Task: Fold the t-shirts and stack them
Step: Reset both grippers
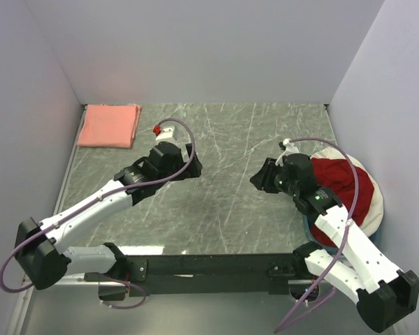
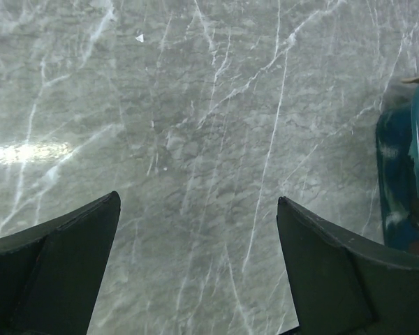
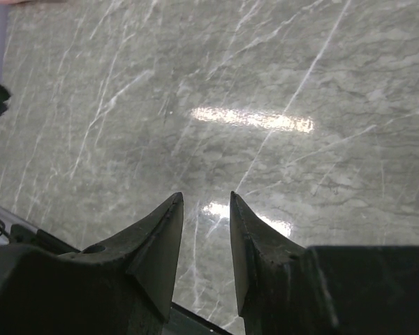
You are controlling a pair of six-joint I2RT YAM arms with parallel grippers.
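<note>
A salmon-pink t-shirt [image 1: 108, 125] lies folded flat at the table's far left corner. A dark red t-shirt [image 1: 339, 185] sits crumpled in the round teal basket [image 1: 375, 209] at the right. My left gripper [image 1: 192, 167] hangs over the bare marble near the middle, well clear of both shirts. Its jaws stand wide open with nothing between them [image 2: 197, 199]. My right gripper [image 1: 257, 180] is just left of the basket and points toward the table's centre. Its jaws are narrowly parted over bare table and hold nothing [image 3: 205, 195].
The basket's teal side [image 2: 398, 181] shows at the right edge of the left wrist view. Grey walls close in the table at the back, left and right. The black mounting rail [image 1: 209, 265] runs along the near edge between the arm bases.
</note>
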